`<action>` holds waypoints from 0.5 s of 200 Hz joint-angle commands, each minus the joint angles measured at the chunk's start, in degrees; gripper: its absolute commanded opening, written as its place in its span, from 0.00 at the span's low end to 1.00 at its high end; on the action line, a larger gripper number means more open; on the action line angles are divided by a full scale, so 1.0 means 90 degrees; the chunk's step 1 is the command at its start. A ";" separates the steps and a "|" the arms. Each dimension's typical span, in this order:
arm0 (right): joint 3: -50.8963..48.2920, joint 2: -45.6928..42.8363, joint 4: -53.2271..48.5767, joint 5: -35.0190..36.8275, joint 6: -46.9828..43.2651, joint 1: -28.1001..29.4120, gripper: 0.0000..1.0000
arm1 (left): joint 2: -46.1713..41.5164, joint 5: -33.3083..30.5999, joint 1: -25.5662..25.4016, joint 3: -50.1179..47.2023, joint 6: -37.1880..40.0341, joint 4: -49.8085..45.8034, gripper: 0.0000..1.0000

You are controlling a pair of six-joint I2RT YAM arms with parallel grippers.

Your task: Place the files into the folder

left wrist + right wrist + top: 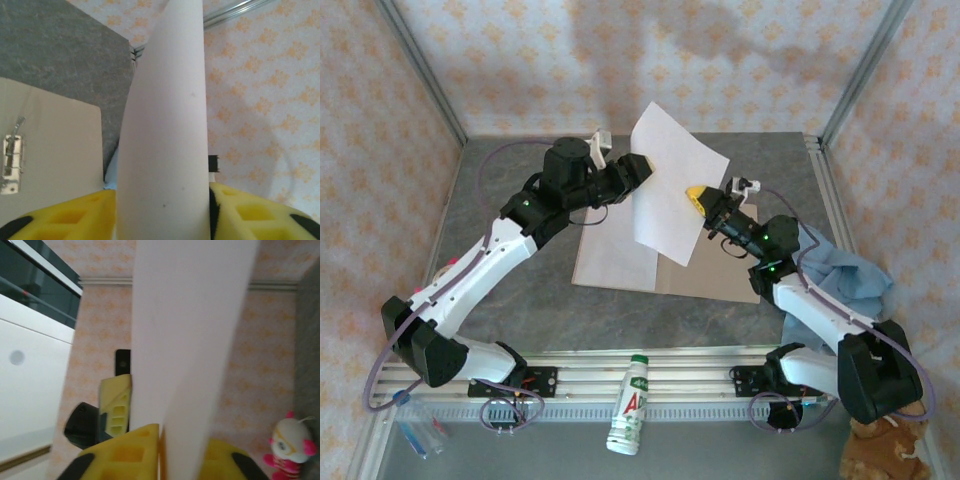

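files held up off the table, pinched from both sides over the open folder

we see the left gripper [645, 166] closed on the left edge of the files [670, 200] & the right gripper [700, 197] closed on the rt edge, so the white paper hangs between them, steeply tilted w/ its top corner toward the back wall. in the left wrist view the paper runs up between the yellow fingers [75, 215], both pressed to it; same in the right wrist view w/ its fingers [125, 452]. we can't tell if it's one sheet or two. the folder [615, 262] lies flat & open on the table [520, 330] just under the paper, pale inner face up, metal fastener [12, 160] showing. whether the paper's low corner touches the folder, we can't tell. a blue cloth [850, 280] lies right of the folder.
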 commanded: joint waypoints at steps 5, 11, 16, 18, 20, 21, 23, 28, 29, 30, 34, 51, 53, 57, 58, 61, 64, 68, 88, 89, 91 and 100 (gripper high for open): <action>0.0496 -0.0540 -0.1327 -0.0192 -0.0926 0.0015 0.00 | -0.0033 0.0106 0.0075 0.0108 0.0151 -0.0080 0.58; 0.0566 -0.0594 -0.1517 -0.0205 -0.1042 0.0022 0.00 | -0.0032 0.0122 0.0088 0.0097 0.0145 -0.0083 0.61; 0.0621 -0.0652 -0.1696 -0.0240 -0.1150 0.0004 0.00 | -0.0036 0.0128 0.0102 0.0088 0.0151 -0.0099 0.63; 0.0648 -0.0671 -0.1752 -0.0249 -0.1186 -0.0009 0.00 | -0.0032 0.0132 0.0114 0.0080 0.0151 -0.0103 0.64; 0.0654 -0.0676 -0.1776 -0.0257 -0.1199 -0.0012 0.00 | -0.0034 0.0131 0.0124 0.0078 0.0158 -0.0112 0.64; 0.0662 -0.0683 -0.1803 -0.0266 -0.1210 -0.0014 0.00 | -0.0041 0.0129 0.0129 0.0078 0.0164 -0.0113 0.64; 0.0687 -0.0696 -0.1871 -0.0273 -0.1243 -0.0021 0.00 | -0.0048 0.0132 0.0140 0.0073 0.0169 -0.0127 0.65; 0.0763 -0.0741 -0.2061 -0.0324 -0.1349 -0.0035 0.00 | -0.0064 0.0121 0.0165 0.0062 0.0193 -0.0152 0.67; 0.0780 -0.0745 -0.2116 -0.0334 -0.1368 -0.0036 0.00 | -0.0066 0.0119 0.0169 0.0055 0.0197 -0.0163 0.67; 0.0798 -0.0752 -0.2158 -0.0343 -0.1397 -0.0045 0.00 | -0.0066 0.0113 0.0176 0.0057 0.0198 -0.0163 0.67; 0.0864 -0.0772 -0.2354 -0.0382 -0.1499 -0.0053 0.00 | -0.0076 0.0113 0.0196 0.0049 0.0230 -0.0189 0.69; 0.1297 -0.0865 -0.3837 -0.0440 -0.2272 -0.0103 0.00 | -0.0043 0.0216 0.0346 0.0081 0.0370 -0.0377 0.73; 0.1411 -0.0871 -0.4164 -0.0438 -0.2468 -0.0106 0.00 | -0.0034 0.0235 0.0355 0.0086 0.0386 -0.0412 0.73; 0.1569 -0.0881 -0.4662 -0.0440 -0.2774 -0.0107 0.00 | -0.0016 0.0262 0.0415 0.0104 0.0426 -0.0490 0.74; 0.1617 -0.0883 -0.4813 -0.0441 -0.2872 -0.0105 0.00 | -0.0017 0.0263 0.0431 0.0110 0.0435 -0.0507 0.74; 0.1695 -0.0885 -0.5048 -0.0441 -0.3018 -0.0112 0.00 | -0.0011 0.0271 0.0466 0.0121 0.0456 -0.0576 0.74; 0.1872 -0.0872 -0.5561 -0.0434 -0.3333 -0.0110 0.00 | -0.0004 0.0278 0.0506 0.0126 0.0499 -0.0640 0.75; 0.2027 -0.0860 -0.5898 -0.0419 -0.3588 -0.0118 0.00 | 0.0001 0.0266 0.0553 0.0126 0.0550 -0.0711 0.75; 0.3216 -0.0698 -0.8605 0.0007 -0.5341 -0.0145 0.00 | -0.0023 0.0032 0.0789 0.0085 0.0990 -0.1248 0.78; 0.3216 -0.0698 -0.8605 0.0007 -0.5341 -0.0145 0.00 | -0.0026 0.0026 0.0798 0.0086 0.1005 -0.1277 0.78; 0.3394 -0.0662 -0.8981 0.0117 -0.5564 -0.0152 0.00 | -0.0020 0.0021 0.0827 0.0068 0.1041 -0.1316 0.78; 0.3845 -0.0540 -0.9858 0.0507 -0.6100 -0.0158 0.00 | 0.0001 0.0005 0.0946 -0.0032 0.1184 -0.1410 0.79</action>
